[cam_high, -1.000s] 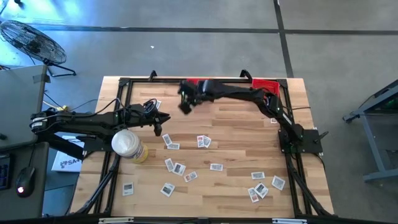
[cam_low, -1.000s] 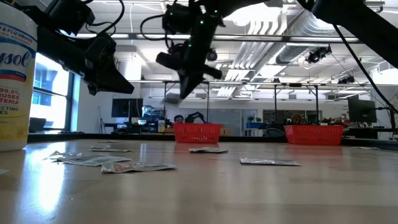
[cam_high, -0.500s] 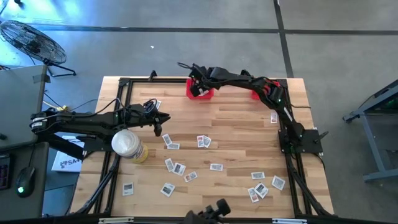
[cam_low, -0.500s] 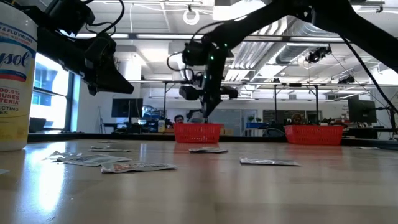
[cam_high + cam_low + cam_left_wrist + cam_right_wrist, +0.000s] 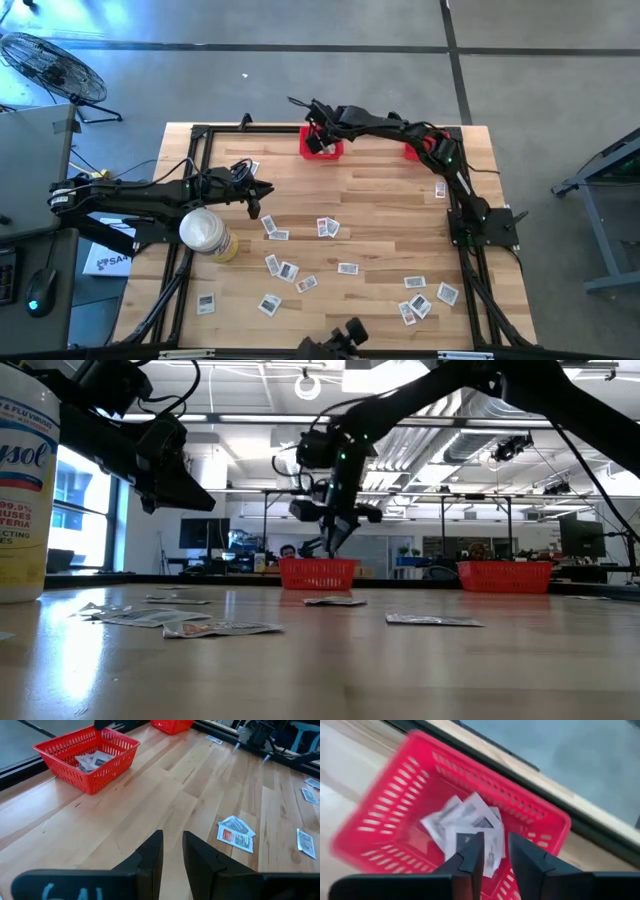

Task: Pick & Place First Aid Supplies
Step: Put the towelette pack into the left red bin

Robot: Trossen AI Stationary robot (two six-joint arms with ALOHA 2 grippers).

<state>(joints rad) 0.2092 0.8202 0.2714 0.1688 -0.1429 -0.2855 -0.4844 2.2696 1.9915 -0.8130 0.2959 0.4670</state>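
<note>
Several small white packets with dark printed centres [image 5: 328, 228] lie flat on the wooden table, and more [image 5: 470, 827] lie inside a red bin [image 5: 322, 147] at the far edge. My right gripper [image 5: 496, 847] hangs above that bin [image 5: 318, 573], pointing down into it. It is open, with nothing between its fingers. My left gripper [image 5: 172, 842] waits over the table's left part [image 5: 257, 203], narrowly open and holding nothing. Two packets [image 5: 237, 832] lie ahead of it.
A second red bin [image 5: 505, 576] stands at the far edge, to the right of the first. A large white cylinder with a yellowish base [image 5: 205, 232] stands near the left edge, beside my left arm. Black frame rails run along the table's edges.
My right gripper has swung from above the table's far middle toward the far edge and now hangs over the left red bin, tipped down into it. In the low view its fingers have parted over the last half second. My left arm has kept still.
</note>
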